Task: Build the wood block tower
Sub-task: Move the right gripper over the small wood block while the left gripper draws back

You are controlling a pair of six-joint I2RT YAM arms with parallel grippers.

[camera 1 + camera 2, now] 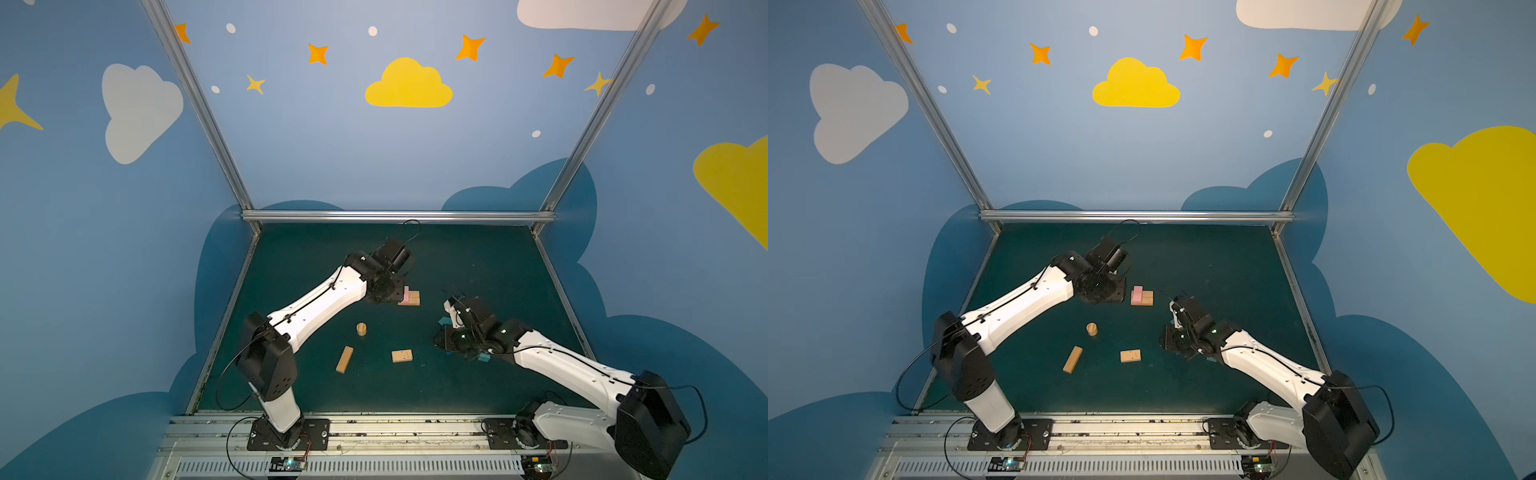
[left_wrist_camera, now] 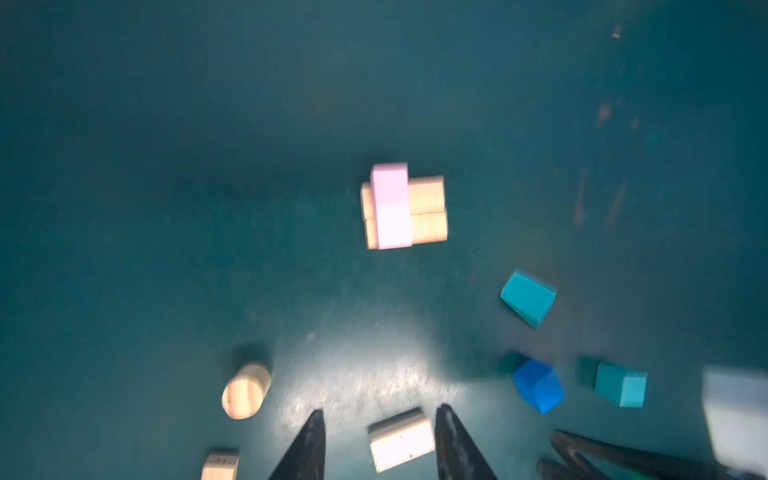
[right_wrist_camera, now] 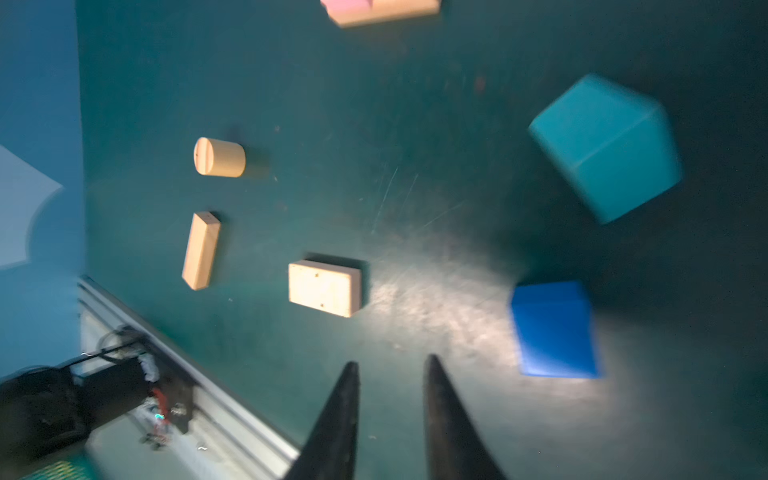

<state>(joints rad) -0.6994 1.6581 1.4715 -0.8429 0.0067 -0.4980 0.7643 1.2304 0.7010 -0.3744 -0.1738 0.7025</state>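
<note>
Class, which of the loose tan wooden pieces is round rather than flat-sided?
The tan cylinder: its top is a circle, while the long bar and the short block have rectangular faces.

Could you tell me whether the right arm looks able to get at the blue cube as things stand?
Probably yes. In the right wrist view the blue cube lies close beside the right claw, with only bare mat between them and nothing on top of it.

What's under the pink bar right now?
The pink bar lies crosswise on two tan bars set side by side on the table. The stretch of them beneath it is covered, so nothing more can be told.
</note>
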